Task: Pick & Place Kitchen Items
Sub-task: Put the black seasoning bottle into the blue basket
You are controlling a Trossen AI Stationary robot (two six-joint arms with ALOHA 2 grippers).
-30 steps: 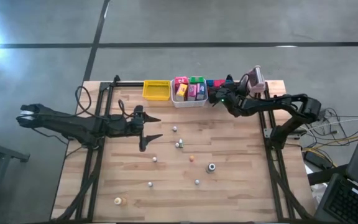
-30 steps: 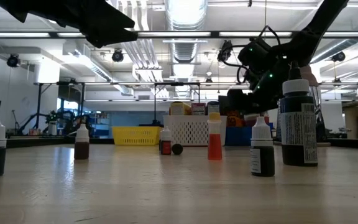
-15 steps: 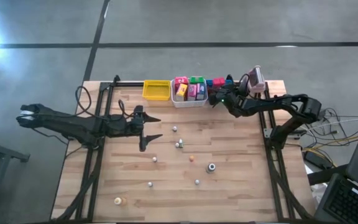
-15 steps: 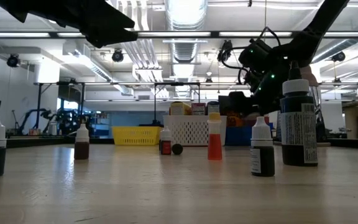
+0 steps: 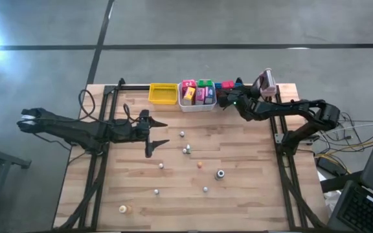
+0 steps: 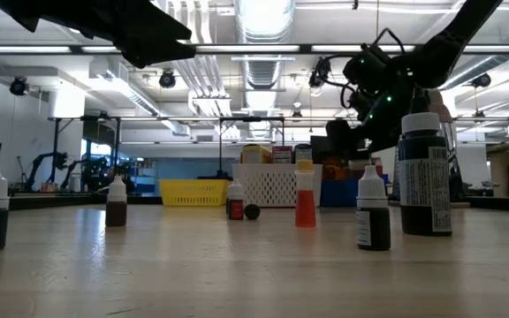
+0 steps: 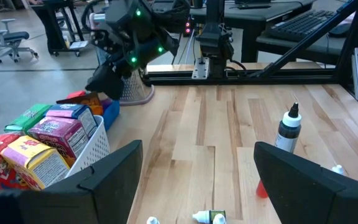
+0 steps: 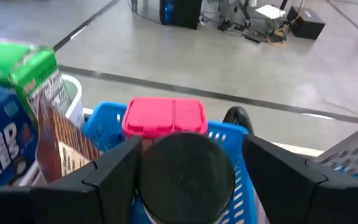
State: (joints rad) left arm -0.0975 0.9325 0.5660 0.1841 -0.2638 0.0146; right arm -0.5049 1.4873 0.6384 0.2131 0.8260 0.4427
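One dark round piece [image 8: 185, 180] at right end effector [image 8: 191, 158], over blue bin [image 8: 101, 127]; grip: cannot tell. Light, rigid, slick: pinch its sides. Left end effector [image 5: 162, 133] released.

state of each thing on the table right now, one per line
left hand: open, empty, over the table's left half
right hand: open, over the blue bin
blue bin: holds a pink box and a dark round lid
white bin: packed with upright cartons
yellow bin: looks empty
small bottles: scattered, most upright
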